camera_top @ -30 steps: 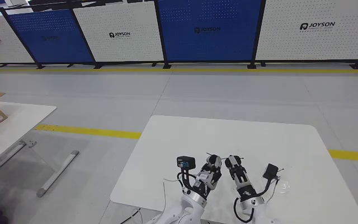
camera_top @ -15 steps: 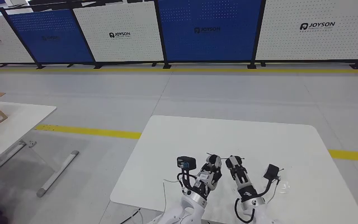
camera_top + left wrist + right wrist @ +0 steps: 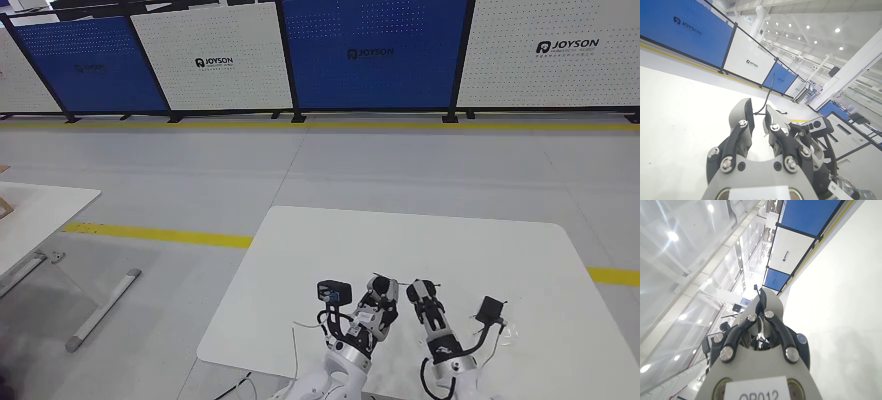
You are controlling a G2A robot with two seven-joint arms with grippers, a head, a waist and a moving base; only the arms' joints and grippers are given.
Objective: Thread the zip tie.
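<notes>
White surface (image 3: 420,240), rounded corners. Beyond it: grey floor (image 3: 200,170), yellow floor line (image 3: 150,235), fence of blue and white pegboard panels (image 3: 370,55). Second white table (image 3: 40,215) far left.

Over the near edge of the white rectangular table (image 3: 450,240), the left gripper (image 3: 378,285) is just left of the right gripper (image 3: 420,289); the thin black plastic zip tie (image 3: 770,89) crosses the left one's finger gap.
</notes>
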